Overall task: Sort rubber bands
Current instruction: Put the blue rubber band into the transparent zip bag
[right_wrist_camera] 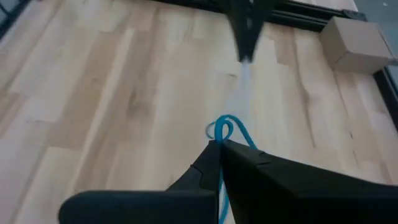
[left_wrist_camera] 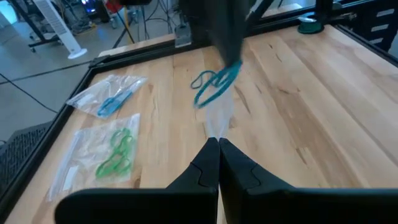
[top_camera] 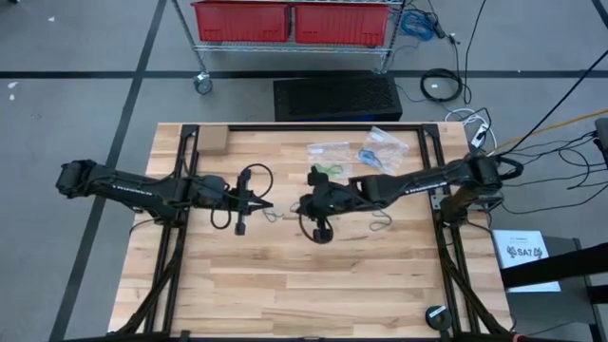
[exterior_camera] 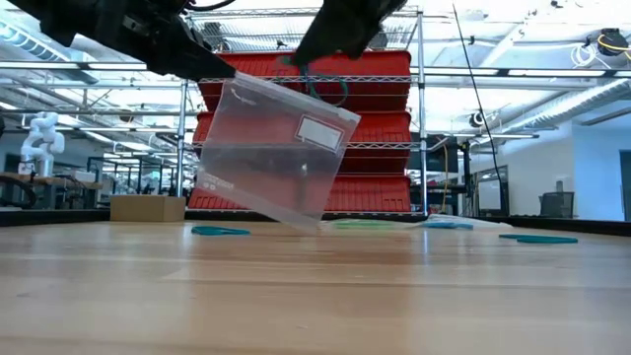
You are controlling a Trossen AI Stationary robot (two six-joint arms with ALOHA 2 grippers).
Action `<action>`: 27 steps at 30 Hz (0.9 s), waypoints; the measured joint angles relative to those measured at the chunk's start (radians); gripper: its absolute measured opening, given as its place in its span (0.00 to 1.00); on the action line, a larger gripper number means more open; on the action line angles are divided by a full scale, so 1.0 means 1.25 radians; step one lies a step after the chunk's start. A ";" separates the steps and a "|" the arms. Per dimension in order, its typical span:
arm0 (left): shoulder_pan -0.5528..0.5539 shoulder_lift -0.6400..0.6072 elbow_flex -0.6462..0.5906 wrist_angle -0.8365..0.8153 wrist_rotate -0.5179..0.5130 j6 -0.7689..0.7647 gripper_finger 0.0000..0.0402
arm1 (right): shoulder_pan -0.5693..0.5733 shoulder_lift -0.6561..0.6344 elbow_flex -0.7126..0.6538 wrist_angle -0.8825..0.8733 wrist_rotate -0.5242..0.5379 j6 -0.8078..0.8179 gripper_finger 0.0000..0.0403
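We've got L claw [left_wrist_camera: 218,144] pinched shut on clear bag [exterior_camera: 271,148] mid-air over desk [top_camera: 313,275], R claw [right_wrist_camera: 219,144] pinching blue rubber band [right_wrist_camera: 225,129] at bag's mouth; risk: bag sags/twists, band misses & drops.

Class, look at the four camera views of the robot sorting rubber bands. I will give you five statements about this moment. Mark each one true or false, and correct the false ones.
1. The clear plastic bag is held up off the table between the two arms. True.
2. The right gripper is empty. False: it is shut on a blue rubber band.
3. The left gripper is open wide. False: its fingers are shut, pinching the bag's edge.
4. A bag holding green rubber bands lies flat on the table. True.
5. The cardboard box sits inside the lifted bag. False: it stands on the table by itself.
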 joint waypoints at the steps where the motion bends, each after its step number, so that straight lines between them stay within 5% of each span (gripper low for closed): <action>1: 0.000 0.000 0.000 0.000 0.002 0.000 0.01 | -0.007 0.007 0.000 0.003 -0.001 -0.001 0.00; 27: 0.000 0.034 0.000 0.058 0.011 0.000 0.01 | -0.091 0.085 0.001 0.056 -0.088 0.064 0.03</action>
